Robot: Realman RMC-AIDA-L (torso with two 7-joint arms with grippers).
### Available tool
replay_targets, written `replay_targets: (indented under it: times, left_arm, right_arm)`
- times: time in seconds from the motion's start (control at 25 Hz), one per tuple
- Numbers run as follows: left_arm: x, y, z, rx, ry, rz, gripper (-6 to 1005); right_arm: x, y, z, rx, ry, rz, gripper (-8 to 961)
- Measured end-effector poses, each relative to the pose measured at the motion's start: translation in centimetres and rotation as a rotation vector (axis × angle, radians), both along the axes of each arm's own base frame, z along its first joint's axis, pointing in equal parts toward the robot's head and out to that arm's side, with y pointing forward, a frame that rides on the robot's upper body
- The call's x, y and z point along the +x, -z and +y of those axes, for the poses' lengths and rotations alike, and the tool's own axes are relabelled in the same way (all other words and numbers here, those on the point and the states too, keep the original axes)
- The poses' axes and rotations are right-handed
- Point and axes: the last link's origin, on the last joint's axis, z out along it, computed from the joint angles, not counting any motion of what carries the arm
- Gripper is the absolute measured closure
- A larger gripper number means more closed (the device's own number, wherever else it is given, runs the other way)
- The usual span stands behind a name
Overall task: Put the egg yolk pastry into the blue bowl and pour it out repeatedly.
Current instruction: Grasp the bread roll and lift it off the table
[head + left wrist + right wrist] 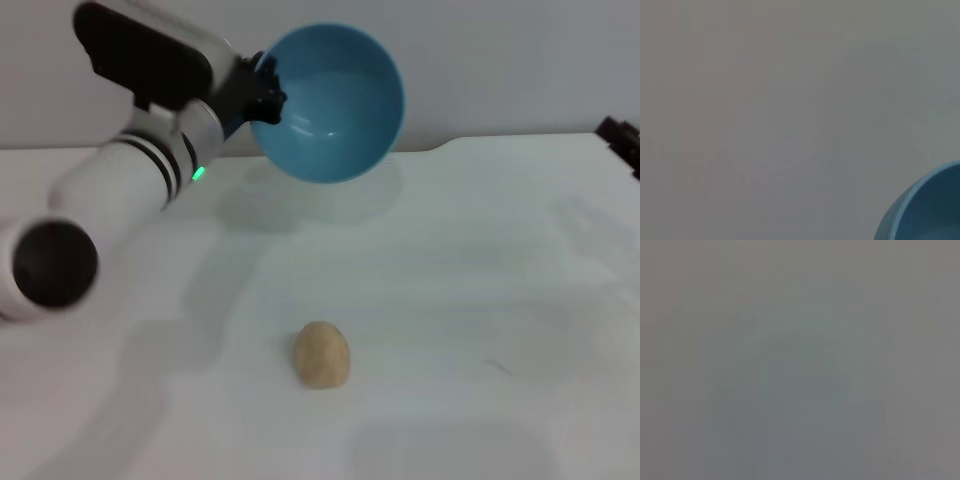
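Black and white, my left end effector [262, 95] sits in the upper left of the head frame, clamped onto the rim of the blue bowl [330, 100]. I have the bowl lifted off the table [480, 300] and tipped so its open mouth faces toward the camera; I can see straight into its glossy inside, and nothing lies in it. A green light glows on the white wrist section behind the end effector, and the arm runs down from there to the left edge of the frame.

In the left wrist view I only get a curved slice of the blue bowl [930, 210] in the lower right corner, against a plain grey background.

Below the bowl, its soft shadow falls on the white table. The egg yolk pastry [321, 354] rests on the table in the lower middle of the head frame, well apart from the bowl and touching nothing else.

My right end effector [622, 140] shows only as a dark sliver at the right edge of the head frame, and I cannot tell how its fingers stand. The right wrist view gives me flat grey with nothing to make out.
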Motion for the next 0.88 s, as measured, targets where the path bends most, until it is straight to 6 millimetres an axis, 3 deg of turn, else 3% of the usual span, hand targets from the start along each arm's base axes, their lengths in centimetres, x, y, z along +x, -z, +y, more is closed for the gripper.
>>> replay_targets:
  times: [0.24, 0.36, 0.64, 0.68, 0.88]
  left_arm:
    - [-3.2, -2.0, 2.3, -0.168, -0.255, -0.095, 981]
    - [-6.0, -3.5, 2.8, -0.271, -0.433, -0.193, 981]
    - [-8.5, -4.6, 1.4, -0.395, -0.655, -0.167, 981]
    - [-8.7, -4.8, 0.9, -0.414, -0.705, -0.145, 981]
    - [-8.8, -5.0, -0.3, -0.475, -0.780, -0.133, 982]
  right_arm:
    - [-1.8, 2.1, 1.3, -0.160, -0.102, -0.154, 551]
    - [-3.4, 3.6, 2.3, -0.291, -0.158, -0.229, 547]
    - [-5.7, 5.6, 3.8, -0.547, -0.188, -0.413, 540]
    - [-6.4, 6.3, 4.1, -0.629, -0.191, -0.503, 539]
    - [-8.2, 7.3, 4.8, -0.728, -0.213, -0.623, 533]
